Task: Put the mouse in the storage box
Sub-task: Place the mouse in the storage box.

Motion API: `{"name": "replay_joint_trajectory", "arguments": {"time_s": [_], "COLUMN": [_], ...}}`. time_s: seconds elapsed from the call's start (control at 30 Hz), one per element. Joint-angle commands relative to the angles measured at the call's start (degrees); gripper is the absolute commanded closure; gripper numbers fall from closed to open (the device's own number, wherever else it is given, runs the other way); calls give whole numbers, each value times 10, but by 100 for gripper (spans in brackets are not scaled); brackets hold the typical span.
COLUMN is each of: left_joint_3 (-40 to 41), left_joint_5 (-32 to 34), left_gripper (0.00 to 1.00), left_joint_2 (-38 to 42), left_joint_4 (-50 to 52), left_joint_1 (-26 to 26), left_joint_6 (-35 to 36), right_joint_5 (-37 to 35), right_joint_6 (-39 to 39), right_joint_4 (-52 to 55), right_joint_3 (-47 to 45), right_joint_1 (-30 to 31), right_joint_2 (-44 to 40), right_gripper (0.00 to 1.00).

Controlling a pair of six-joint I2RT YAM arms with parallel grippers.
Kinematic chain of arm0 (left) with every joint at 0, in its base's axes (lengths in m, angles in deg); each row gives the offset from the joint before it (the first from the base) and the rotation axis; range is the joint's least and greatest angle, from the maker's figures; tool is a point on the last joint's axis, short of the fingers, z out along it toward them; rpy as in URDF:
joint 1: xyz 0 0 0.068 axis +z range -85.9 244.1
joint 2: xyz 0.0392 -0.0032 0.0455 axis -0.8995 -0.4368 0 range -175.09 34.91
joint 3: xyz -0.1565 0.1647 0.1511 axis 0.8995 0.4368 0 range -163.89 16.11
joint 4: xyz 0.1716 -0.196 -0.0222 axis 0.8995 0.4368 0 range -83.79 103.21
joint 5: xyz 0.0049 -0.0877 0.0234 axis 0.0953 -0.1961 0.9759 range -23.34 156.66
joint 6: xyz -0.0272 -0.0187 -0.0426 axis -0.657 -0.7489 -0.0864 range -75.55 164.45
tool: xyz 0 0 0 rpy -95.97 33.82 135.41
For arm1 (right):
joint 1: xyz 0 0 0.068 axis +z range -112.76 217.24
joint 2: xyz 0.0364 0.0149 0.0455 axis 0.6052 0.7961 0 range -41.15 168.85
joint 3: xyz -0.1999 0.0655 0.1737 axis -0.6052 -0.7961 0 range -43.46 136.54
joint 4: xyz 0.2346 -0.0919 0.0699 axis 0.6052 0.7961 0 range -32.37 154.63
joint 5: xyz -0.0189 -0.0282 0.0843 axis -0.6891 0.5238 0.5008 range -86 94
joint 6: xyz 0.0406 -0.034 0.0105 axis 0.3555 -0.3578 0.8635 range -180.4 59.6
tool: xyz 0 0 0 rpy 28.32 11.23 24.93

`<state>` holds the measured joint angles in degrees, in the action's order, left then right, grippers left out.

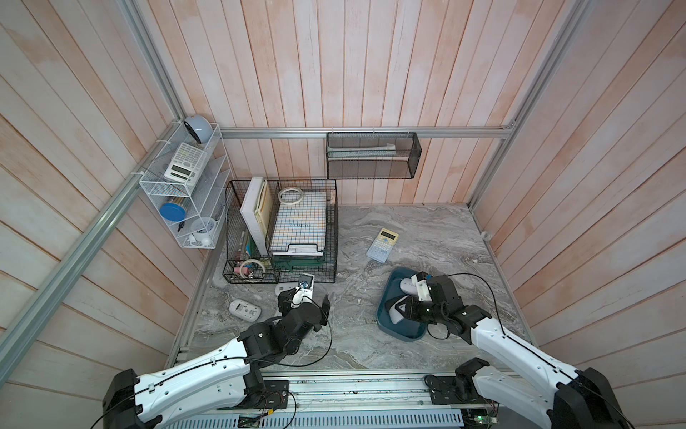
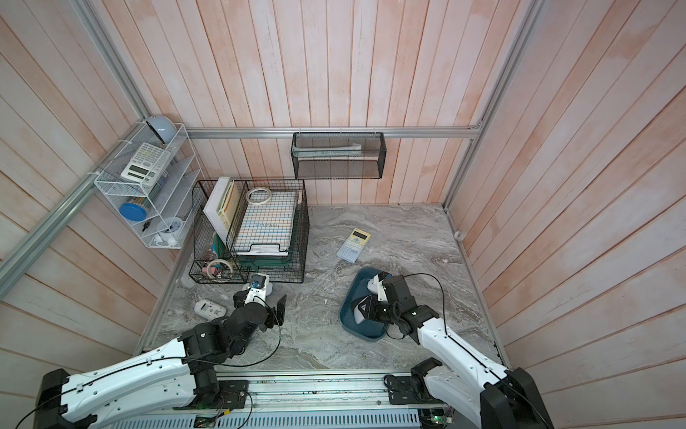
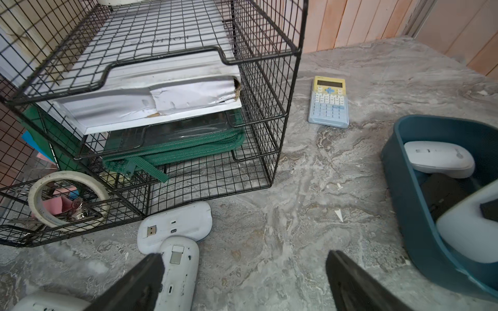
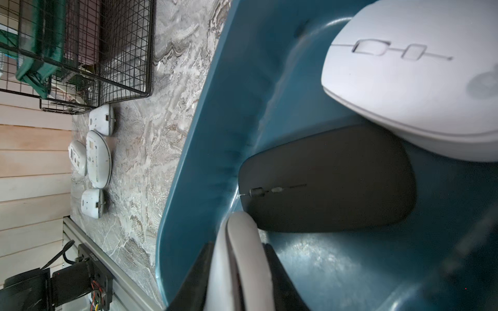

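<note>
The right gripper is clamped on a white mouse, held on edge low inside the storage box, close to its wall. A black mouse lies flat on the box floor just beyond, and a second white mouse partly overlaps it. In both top views the box sits at about three o'clock from the middle of the table. At the box's nine o'clock the left gripper hangs wide and empty, with an upturned mouse on the table close by. A calculator lies at the box's twelve o'clock.
</note>
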<state>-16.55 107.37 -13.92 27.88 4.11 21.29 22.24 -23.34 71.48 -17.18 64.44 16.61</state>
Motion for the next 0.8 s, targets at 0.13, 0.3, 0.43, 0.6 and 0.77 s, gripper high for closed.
{"name": "replay_joint_trajectory", "arguments": {"time_s": [0.13,0.3,0.43,0.6,0.77], "left_joint_3": [3,5,4,-1,-4], "left_joint_5": [-16,-12,-14,-19,2], "left_gripper": [0,0,0,0,0], "left_joint_2": [-2,-2,0,-5,-10], "left_joint_4": [-8,-7,-5,2,43], "left_joint_1": [4,3,3,4,3], "left_joint_6": [-2,-3,-6,-16,-77], "right_joint_5": [-63,-123,-116,-120,-120], "right_joint_6": [-27,-24,1,18,11], "right_joint_4": [18,-27,-70,-62,-9], "right_joint_3": [17,17,20,38,49], "right_joint_1": [4,4,3,3,3], "right_joint_2": [30,56,70,83,68], "right_gripper": [73,71,69,57,42]}}
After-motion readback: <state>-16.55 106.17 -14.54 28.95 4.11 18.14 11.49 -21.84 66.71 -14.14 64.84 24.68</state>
